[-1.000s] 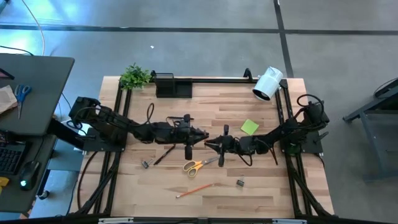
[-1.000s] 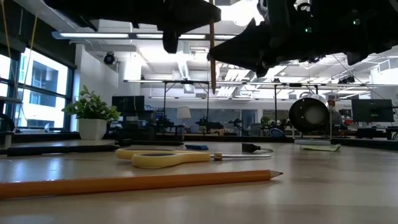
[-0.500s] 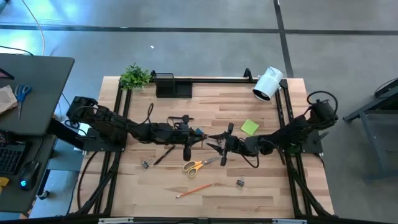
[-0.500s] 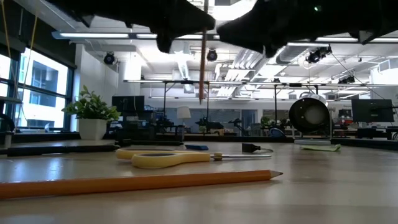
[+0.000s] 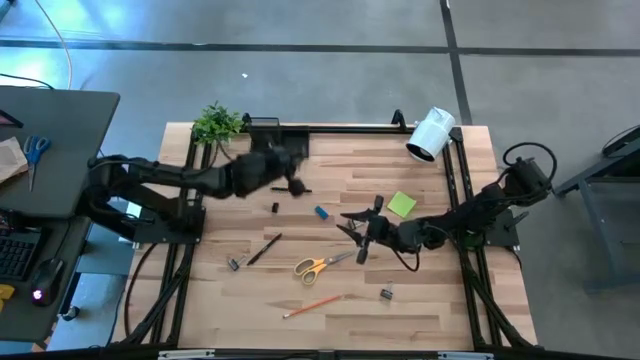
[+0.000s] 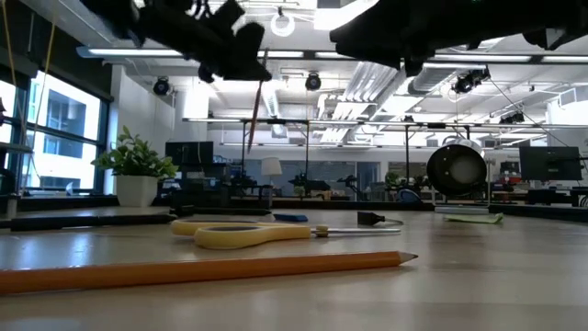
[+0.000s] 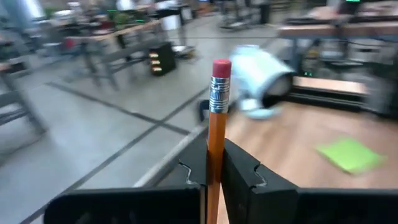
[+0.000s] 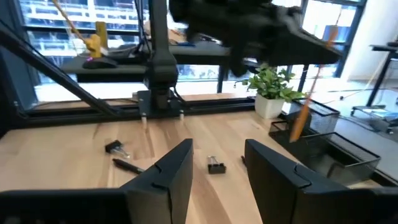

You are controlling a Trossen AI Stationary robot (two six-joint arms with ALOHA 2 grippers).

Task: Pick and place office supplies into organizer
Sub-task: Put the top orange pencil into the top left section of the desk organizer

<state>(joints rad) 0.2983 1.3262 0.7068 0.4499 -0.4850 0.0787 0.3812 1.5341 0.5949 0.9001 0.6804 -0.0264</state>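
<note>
Left gripper [image 5: 290,170] swings away to the organizer [image 5: 278,137], clamping a pencil [image 7: 216,134]; right gripper [image 8: 214,171] is partly open, empty.

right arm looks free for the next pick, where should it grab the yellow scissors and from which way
Grip the yellow-handled scissors at the narrow pivot between loops and blades, from straight above. They lie flat on the table, so a side approach has nothing to bite. The right gripper is open nearby.
</note>
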